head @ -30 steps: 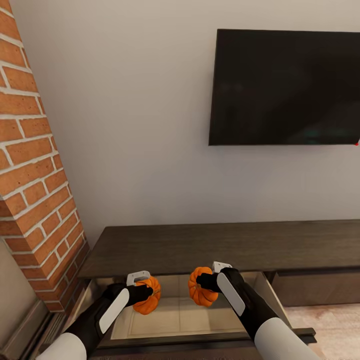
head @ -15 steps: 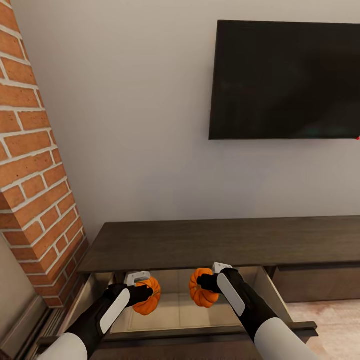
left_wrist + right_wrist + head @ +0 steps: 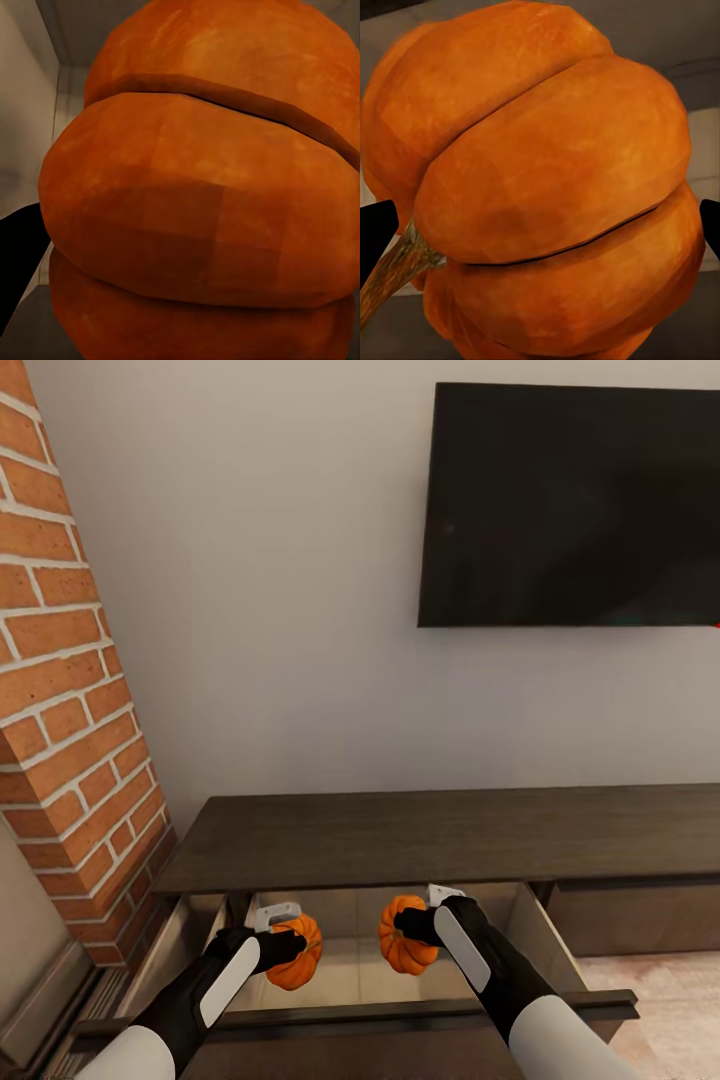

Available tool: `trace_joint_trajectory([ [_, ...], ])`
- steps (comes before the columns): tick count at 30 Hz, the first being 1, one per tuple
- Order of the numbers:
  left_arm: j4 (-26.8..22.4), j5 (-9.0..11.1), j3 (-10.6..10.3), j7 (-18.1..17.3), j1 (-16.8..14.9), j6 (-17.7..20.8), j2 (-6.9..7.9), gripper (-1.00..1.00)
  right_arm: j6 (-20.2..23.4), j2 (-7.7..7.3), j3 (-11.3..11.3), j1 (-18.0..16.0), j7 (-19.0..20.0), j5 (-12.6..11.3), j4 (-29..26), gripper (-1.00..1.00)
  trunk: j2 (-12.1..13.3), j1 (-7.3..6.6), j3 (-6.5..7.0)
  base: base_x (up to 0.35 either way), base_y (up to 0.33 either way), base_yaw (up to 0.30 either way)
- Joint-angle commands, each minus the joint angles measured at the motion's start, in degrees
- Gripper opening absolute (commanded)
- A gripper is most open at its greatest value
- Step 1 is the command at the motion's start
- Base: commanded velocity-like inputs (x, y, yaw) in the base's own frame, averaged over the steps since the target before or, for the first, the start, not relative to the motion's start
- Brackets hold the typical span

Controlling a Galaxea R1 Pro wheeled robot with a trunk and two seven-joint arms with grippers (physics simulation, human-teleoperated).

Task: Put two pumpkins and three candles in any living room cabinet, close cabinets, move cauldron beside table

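Got a pumpkin in each hand rn. Left gripper (image 3: 283,943) is clamped on the left pumpkin (image 3: 295,952), right gripper (image 3: 418,930) is clamped on the right pumpkin (image 3: 405,934). In the head view both hang over the open drawer (image 3: 360,985) of the cabinet (image 3: 420,840), above its pale floor and not resting on it afaict. Wrist cams are basically wall-to-wall orange: left pumpkin (image 3: 202,187) w/ a black finger (image 3: 19,259) at its edge, right pumpkin (image 3: 547,195) w/ its stem (image 3: 394,270) poking out sideways, so that one's tipped over in the grip.

Handling guess: these look rigid and light, ribbed skin so the fingers prob seat in the grooves ok. Round body though, so my bet is they'll roll once let go. Best hold is across the widest part of the body, like now, not the stem, which looks thin. I'd set them low before opening so they don't bounce around in there. TV (image 3: 570,505) on the wall above, brick column (image 3: 70,700) off to the left.
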Motion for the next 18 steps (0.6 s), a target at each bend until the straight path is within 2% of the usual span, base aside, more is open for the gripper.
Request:
trace_joint_trajectory([
  [1, -0.19, 0.52, -0.34, 0.68, -0.05, 0.06, 0.08, -1.00, 0.03, -0.02, 0.15, -0.05, -0.58, -0.61, -0.06, -1.00, -0.45, 0.21, -0.24, 0.000, 0.000, 0.000],
  [9, -0.32, 0.52, -0.42, 0.58, -0.05, 0.06, 0.03, -1.00, 0.00, -0.02, 0.15, -0.05, -0.57, -0.62, -0.03, -1.00, -0.45, 0.21, -0.24, 0.002, -0.002, 0.000],
  [18, -0.29, 0.49, -0.45, 0.59, -0.05, 0.06, 0.10, -1.00, 0.00, -0.02, 0.15, -0.05, -0.56, -0.62, -0.03, -1.00, -0.45, 0.21, -0.24, 0.041, -0.076, 0.000],
])
